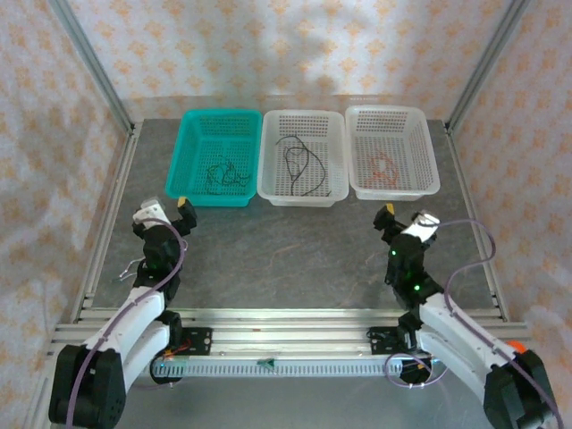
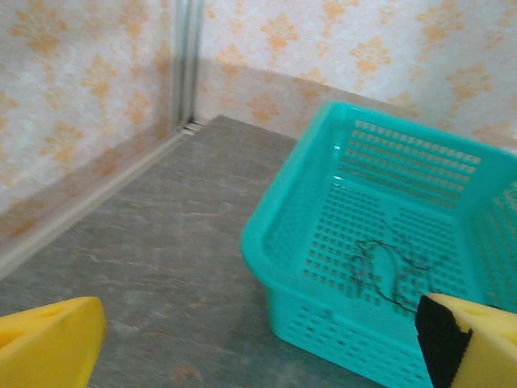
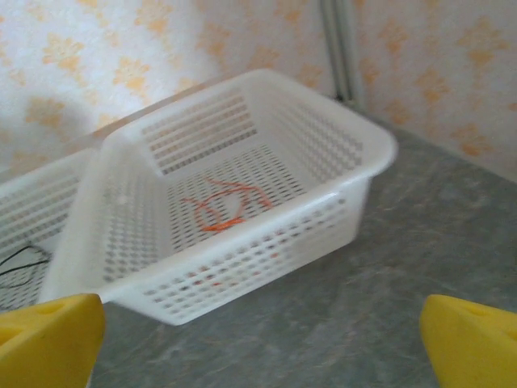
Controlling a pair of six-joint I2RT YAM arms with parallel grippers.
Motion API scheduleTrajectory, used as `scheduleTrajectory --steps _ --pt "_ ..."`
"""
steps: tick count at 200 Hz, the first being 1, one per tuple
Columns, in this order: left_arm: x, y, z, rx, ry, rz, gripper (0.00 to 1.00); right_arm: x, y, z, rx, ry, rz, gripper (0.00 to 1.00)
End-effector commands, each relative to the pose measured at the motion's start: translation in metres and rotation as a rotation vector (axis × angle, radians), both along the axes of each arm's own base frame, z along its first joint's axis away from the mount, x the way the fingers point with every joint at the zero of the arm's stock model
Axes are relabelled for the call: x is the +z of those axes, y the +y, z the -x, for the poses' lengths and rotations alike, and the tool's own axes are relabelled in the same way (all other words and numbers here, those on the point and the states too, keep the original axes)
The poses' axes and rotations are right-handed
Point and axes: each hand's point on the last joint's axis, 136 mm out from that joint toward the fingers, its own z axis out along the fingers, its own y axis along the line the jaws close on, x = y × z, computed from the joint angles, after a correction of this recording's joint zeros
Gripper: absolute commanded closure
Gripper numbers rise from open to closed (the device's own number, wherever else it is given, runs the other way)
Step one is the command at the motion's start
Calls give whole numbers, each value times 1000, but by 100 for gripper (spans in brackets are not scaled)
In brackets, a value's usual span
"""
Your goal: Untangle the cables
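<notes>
On the grey table (image 1: 286, 255), thin black cables (image 2: 389, 268) lie in the teal basket (image 2: 275, 238), ahead and right of the left gripper (image 2: 258, 333), whose jaws are spread wide and empty. An orange cable (image 3: 218, 212) lies in a white basket (image 3: 242, 263) ahead and left of the right gripper (image 3: 258, 335), whose jaws are likewise spread.

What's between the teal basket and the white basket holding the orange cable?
A second white perforated plastic basket holding a thin black cable, seen in the top external view.
</notes>
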Motion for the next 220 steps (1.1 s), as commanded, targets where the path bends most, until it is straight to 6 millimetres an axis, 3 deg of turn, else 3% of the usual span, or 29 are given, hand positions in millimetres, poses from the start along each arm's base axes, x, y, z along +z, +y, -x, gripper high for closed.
scheduleTrajectory --steps 1,52,92,118,126,141,153,164,220 --pt "14 14 -4 58 -43 -93 1 27 -15 0 -12 -120 67 0" --pt "-5 8 -24 13 -35 -126 1 -8 -32 -14 11 -56 96 0" --pt "-11 -6 -40 -76 -100 -122 1 -9 -38 -40 41 -74 103 0" --pt "-28 -16 -49 -142 -89 -142 1 -8 -35 -62 100 -101 99 0" --pt "-21 -16 -49 -143 -131 -150 0 -15 -34 -69 119 -81 93 0" --pt "-34 -18 -53 -165 -45 -132 0 -31 -31 -77 136 -46 90 0" --pt "-32 -10 -56 -115 -66 -131 0 -30 -24 -83 179 -68 104 0" --pt "-35 -2 -58 -69 -31 -104 0 -39 -18 -94 217 12 114 0" --pt "-34 -1 -55 -58 -46 -117 0 -40 -13 -95 219 21 142 0"
